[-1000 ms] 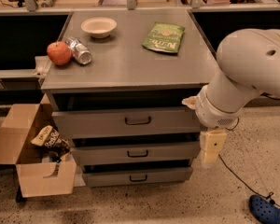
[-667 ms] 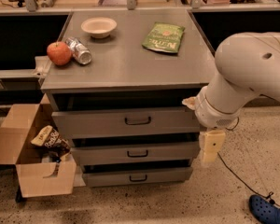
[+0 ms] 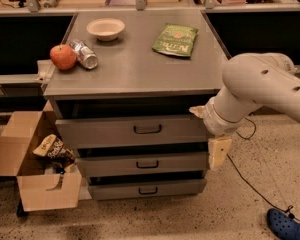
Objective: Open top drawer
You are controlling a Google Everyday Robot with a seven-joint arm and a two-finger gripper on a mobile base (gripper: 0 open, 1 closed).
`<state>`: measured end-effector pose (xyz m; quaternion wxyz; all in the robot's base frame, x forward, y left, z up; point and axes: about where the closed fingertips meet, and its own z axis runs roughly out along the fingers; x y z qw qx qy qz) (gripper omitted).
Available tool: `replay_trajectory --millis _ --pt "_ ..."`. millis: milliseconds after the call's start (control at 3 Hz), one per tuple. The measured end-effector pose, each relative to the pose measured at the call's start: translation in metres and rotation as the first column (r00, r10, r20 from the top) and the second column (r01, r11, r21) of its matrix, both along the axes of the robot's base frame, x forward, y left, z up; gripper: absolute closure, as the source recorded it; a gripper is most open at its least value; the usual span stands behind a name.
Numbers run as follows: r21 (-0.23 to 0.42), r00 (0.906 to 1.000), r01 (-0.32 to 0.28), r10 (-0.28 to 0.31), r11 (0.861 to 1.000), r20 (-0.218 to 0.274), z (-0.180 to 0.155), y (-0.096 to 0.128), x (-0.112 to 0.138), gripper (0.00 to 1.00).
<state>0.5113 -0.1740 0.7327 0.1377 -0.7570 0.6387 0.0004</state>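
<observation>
The top drawer is the tallest grey front of the cabinet, with a dark loop handle at its centre. Its front stands a little forward of the cabinet, with a dark gap above it. Two shallower drawers sit below it. My white arm reaches in from the right and bends down at the cabinet's right front corner. My gripper hangs there as a cream piece beside the right end of the drawers, apart from the handle.
On the cabinet top lie a red apple, a tipped can, a white bowl and a green chip bag. An open cardboard box of snacks stands on the floor at left. A blue shoe and a cable lie at lower right.
My arm and gripper have drifted slightly left, toward the cabinet's right side. The drawers and the objects on top have not moved.
</observation>
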Motion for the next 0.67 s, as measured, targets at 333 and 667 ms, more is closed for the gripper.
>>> replay_trajectory --millis 333,667 --pt "0.02 0.9995 -0.031 0.031 0.999 0.002 -0.024 0.003 0.026 0.0" --pt "0.024 0.9992 -0.04 0.04 0.999 -0.005 -0.045 0.006 0.048 0.0"
